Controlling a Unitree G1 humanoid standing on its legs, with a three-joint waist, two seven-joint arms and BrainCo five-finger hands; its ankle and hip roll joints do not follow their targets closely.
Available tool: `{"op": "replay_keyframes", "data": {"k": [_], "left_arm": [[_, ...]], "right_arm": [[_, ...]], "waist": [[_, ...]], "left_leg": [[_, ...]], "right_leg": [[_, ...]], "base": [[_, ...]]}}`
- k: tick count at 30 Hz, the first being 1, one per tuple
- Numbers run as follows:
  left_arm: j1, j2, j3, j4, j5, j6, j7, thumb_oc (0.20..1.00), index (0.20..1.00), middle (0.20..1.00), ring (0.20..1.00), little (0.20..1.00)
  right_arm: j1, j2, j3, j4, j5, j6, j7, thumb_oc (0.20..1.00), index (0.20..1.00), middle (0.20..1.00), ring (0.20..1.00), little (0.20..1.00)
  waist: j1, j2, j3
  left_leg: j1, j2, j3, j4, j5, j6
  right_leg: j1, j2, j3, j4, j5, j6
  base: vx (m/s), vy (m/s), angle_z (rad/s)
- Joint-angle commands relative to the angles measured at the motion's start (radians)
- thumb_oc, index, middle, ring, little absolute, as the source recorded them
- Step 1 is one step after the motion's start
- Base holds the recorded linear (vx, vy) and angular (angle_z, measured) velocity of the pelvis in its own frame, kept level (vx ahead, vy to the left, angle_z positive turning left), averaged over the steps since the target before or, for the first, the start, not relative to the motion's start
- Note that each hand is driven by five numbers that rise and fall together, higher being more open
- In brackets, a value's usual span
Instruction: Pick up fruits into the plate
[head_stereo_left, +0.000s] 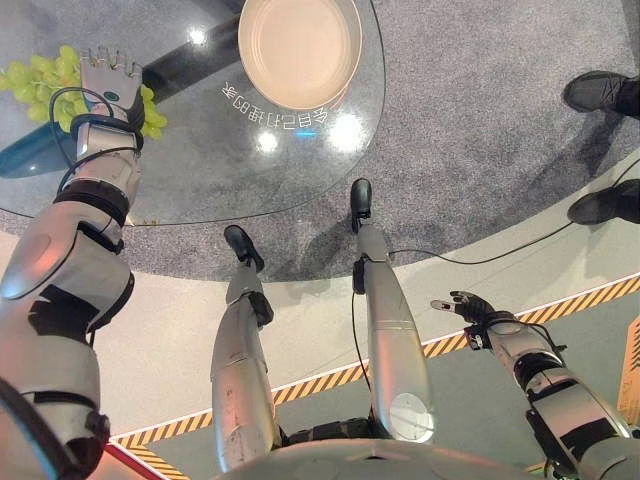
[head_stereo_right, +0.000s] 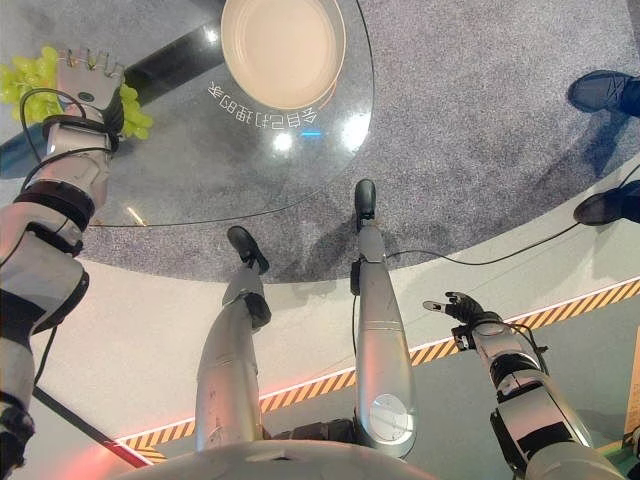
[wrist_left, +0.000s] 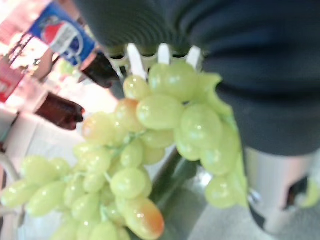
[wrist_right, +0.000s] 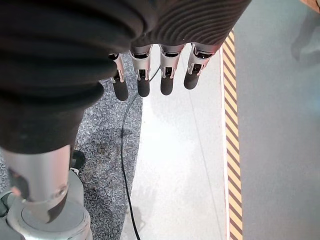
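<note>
A bunch of green grapes (head_stereo_left: 35, 85) lies on the round glass table (head_stereo_left: 200, 160), at my left. My left hand (head_stereo_left: 108, 85) is right on top of the bunch, back of the hand up, with grapes showing on both sides of it. In the left wrist view the grapes (wrist_left: 150, 130) press close against the palm. An empty cream plate (head_stereo_left: 300, 50) sits near the right edge of the table, well to the right of the grapes. My right hand (head_stereo_left: 480, 310) hangs low at the right, away from the table, with straight fingers (wrist_right: 152, 75) and nothing in it.
A person's two black shoes (head_stereo_left: 600, 92) (head_stereo_left: 605, 205) stand on the grey carpet at the right. A yellow-and-black striped line (head_stereo_left: 580, 300) crosses the floor near my right hand. Bottles (wrist_left: 60, 40) show beyond the grapes in the left wrist view.
</note>
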Motion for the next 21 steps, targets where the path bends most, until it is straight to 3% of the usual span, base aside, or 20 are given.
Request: {"op": "replay_keyframes", "data": {"k": [1, 9, 14, 15, 16, 17, 18, 19, 20, 21], "left_arm": [[0.058, 0.114, 0.017, -0.006, 0.079, 0.059, -0.012, 1.0, 1.0, 1.0, 1.0, 1.0], [0.04, 0.141, -0.007, -0.054, 0.165, 0.026, -0.018, 1.0, 1.0, 1.0, 1.0, 1.0], [0.015, 0.156, -0.029, -0.081, 0.146, 0.016, -0.031, 1.0, 1.0, 1.0, 1.0, 1.0], [0.003, 0.159, -0.033, -0.08, 0.118, 0.016, -0.033, 1.0, 1.0, 1.0, 1.0, 1.0], [0.015, 0.153, -0.034, -0.079, 0.102, 0.01, -0.024, 0.611, 0.611, 0.611, 0.611, 0.611], [0.007, 0.155, -0.031, -0.075, 0.086, 0.005, -0.009, 0.341, 0.341, 0.341, 0.341, 0.341], [0.014, 0.15, -0.025, -0.072, 0.073, -0.005, 0.004, 0.2, 0.2, 0.2, 0.2, 0.2], [0.031, 0.14, -0.024, -0.071, 0.041, -0.009, 0.004, 0.2, 0.2, 0.2, 0.2, 0.2], [0.02, 0.144, -0.02, -0.071, 0.041, -0.009, 0.004, 0.2, 0.2, 0.2, 0.2, 0.2], [0.023, 0.139, -0.017, -0.068, 0.021, -0.022, 0.014, 0.2, 0.2, 0.2, 0.2, 0.2]], "right_arm": [[0.099, -0.082, -0.006, -0.041, 0.023, 0.018, -0.016, 1.0, 1.0, 1.0, 1.0, 1.0], [0.103, -0.089, -0.013, -0.048, 0.016, 0.027, -0.016, 1.0, 1.0, 1.0, 1.0, 1.0], [0.108, -0.096, -0.018, -0.062, 0.015, 0.033, -0.02, 1.0, 1.0, 1.0, 1.0, 1.0], [0.097, -0.099, -0.02, -0.063, 0.018, 0.03, -0.022, 1.0, 1.0, 1.0, 1.0, 1.0], [0.107, -0.097, -0.017, -0.062, 0.019, 0.03, -0.023, 1.0, 1.0, 1.0, 1.0, 1.0], [0.096, -0.098, -0.02, -0.062, 0.019, 0.028, -0.024, 1.0, 1.0, 1.0, 1.0, 1.0], [0.097, -0.097, -0.02, -0.062, 0.021, 0.025, -0.024, 1.0, 1.0, 1.0, 1.0, 1.0], [0.106, -0.095, -0.017, -0.063, 0.02, 0.023, -0.021, 1.0, 1.0, 1.0, 1.0, 1.0], [0.095, -0.097, -0.021, -0.065, 0.02, 0.022, -0.021, 1.0, 1.0, 1.0, 1.0, 1.0], [0.093, -0.097, -0.02, -0.065, 0.022, 0.02, -0.021, 1.0, 1.0, 1.0, 1.0, 1.0]], "waist": [[-0.025, 0.051, 0.002], [-0.024, 0.059, 0.002], [-0.027, 0.064, 0.002], [-0.031, 0.062, 0.002], [-0.028, 0.064, 0.002], [-0.032, 0.062, 0.002], [-0.031, 0.061, 0.002], [-0.028, 0.062, 0.002], [-0.032, 0.06, 0.002], [-0.032, 0.058, 0.002]], "left_leg": [[-0.09, -0.111, -0.053, 0.149, -0.141, 0.028], [-0.085, -0.116, -0.06, 0.156, -0.141, 0.031], [-0.092, -0.119, -0.064, 0.163, -0.143, 0.033], [-0.12, -0.122, -0.053, 0.153, -0.105, 0.041], [-0.096, -0.119, -0.065, 0.164, -0.141, 0.034], [-0.121, -0.122, -0.054, 0.153, -0.104, 0.042], [-0.122, -0.123, -0.056, 0.15, -0.102, 0.043], [-0.097, -0.12, -0.068, 0.157, -0.136, 0.036], [-0.123, -0.123, -0.056, 0.147, -0.101, 0.043], [-0.123, -0.122, -0.057, 0.143, -0.098, 0.042]], "right_leg": [[0.018, 0.079, -0.011, 0.074, -0.124, 0.009], [0.026, 0.08, -0.005, 0.081, -0.127, 0.006], [0.019, 0.085, 0.005, 0.09, -0.131, 0.003], [-0.011, 0.082, 0.008, 0.082, -0.098, -0.003], [0.014, 0.087, 0.008, 0.093, -0.131, 0.003], [-0.012, 0.084, 0.009, 0.083, -0.098, -0.004], [-0.013, 0.086, 0.011, 0.082, -0.098, -0.004], [0.012, 0.093, 0.012, 0.09, -0.131, 0.002], [-0.015, 0.089, 0.013, 0.08, -0.098, -0.004], [-0.015, 0.091, 0.014, 0.078, -0.097, -0.004]], "base": [[0.0, 0.0, 0.0], [0.0, 0.0, 0.0], [-0.01, -0.002, 0.0], [0.0, 0.0, 0.0], [-0.07, -0.01, 0.01], [0.0, 0.0, 0.0], [0.0, 0.0, 0.0], [0.0, 0.0, 0.0], [0.0, 0.0, 0.0], [-0.08, -0.018, 0.0]]}}
